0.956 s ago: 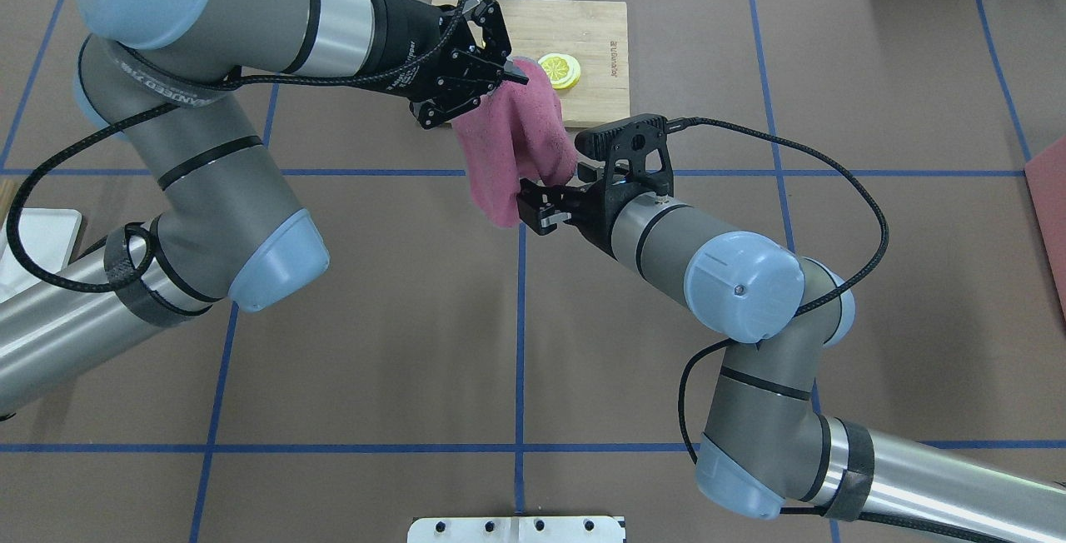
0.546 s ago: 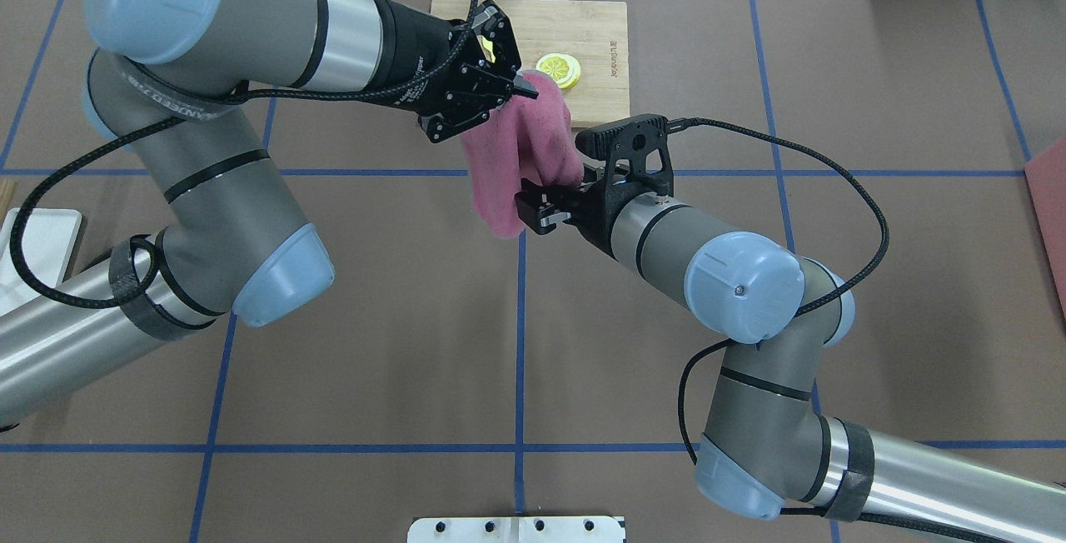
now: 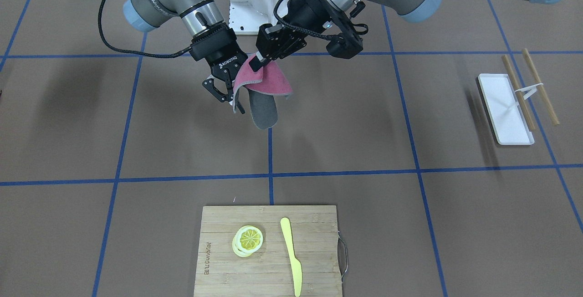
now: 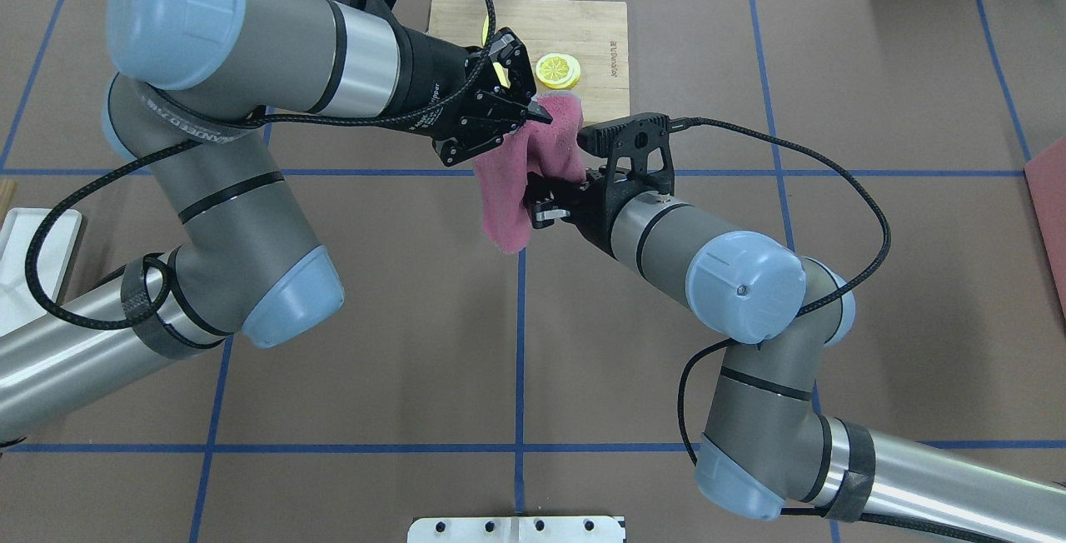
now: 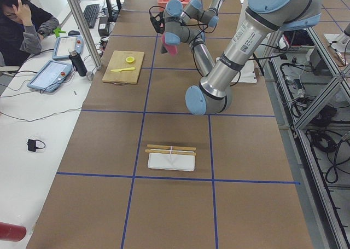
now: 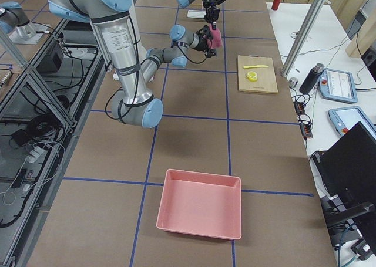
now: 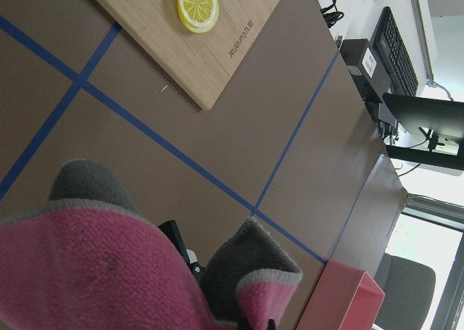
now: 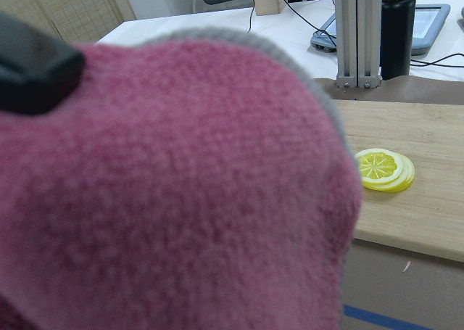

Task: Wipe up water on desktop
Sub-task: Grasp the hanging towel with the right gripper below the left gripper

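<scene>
White "ROBOTIQ" lettering stands on the black body of the right gripper (image 3: 232, 101), seen from across the table (image 3: 410, 242). A burnt-in brand mark (image 3: 207, 260) runs along 1 short edge of the bamboo cutting board (image 3: 314, 228), too blurred to read. White capitals on the black strap (image 4: 179, 102) around the left arm (image 4: 216, 27) cannot be made out either.

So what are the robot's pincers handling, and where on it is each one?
Only the left one holds a pink cloth up in the air. The left pincer pinches it near the top; the right pincer seems to be closing on a side edge lower down.
</scene>
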Controlling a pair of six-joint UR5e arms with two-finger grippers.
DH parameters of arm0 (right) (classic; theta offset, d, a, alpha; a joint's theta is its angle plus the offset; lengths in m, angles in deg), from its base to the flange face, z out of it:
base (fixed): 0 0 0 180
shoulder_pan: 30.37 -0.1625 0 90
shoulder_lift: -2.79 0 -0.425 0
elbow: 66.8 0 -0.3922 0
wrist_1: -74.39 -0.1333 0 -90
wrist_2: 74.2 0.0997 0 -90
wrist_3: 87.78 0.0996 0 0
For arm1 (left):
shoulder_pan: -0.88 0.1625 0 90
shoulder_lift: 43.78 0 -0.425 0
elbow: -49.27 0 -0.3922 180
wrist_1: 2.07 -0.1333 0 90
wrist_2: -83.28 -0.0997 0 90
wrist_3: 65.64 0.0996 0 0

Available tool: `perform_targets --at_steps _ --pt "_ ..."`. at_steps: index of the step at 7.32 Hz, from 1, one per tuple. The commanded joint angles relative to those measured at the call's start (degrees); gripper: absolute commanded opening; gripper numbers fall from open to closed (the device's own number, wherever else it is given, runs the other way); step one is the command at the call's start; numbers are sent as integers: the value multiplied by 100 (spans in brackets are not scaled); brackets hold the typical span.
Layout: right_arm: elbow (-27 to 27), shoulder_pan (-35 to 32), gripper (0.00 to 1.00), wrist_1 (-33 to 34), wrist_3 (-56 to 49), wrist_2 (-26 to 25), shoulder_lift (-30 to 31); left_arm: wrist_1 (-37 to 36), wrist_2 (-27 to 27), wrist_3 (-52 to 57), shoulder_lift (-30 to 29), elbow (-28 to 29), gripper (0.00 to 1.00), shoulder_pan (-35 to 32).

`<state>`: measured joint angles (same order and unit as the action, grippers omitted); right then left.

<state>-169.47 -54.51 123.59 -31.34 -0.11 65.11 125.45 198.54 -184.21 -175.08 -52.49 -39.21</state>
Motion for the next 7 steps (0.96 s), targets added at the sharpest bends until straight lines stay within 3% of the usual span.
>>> perform_targets --at_steps 1,6,7 --pt "-8 -3 3 -7 34 0 0 0 -3 9 17 16 0 1" --pt "-17 -11 0 -7 51 0 0 0 6 105 70 -10 0 -8" --pt "-17 -12 0 -7 69 0 8 0 6 131 88 -45 20 -8"
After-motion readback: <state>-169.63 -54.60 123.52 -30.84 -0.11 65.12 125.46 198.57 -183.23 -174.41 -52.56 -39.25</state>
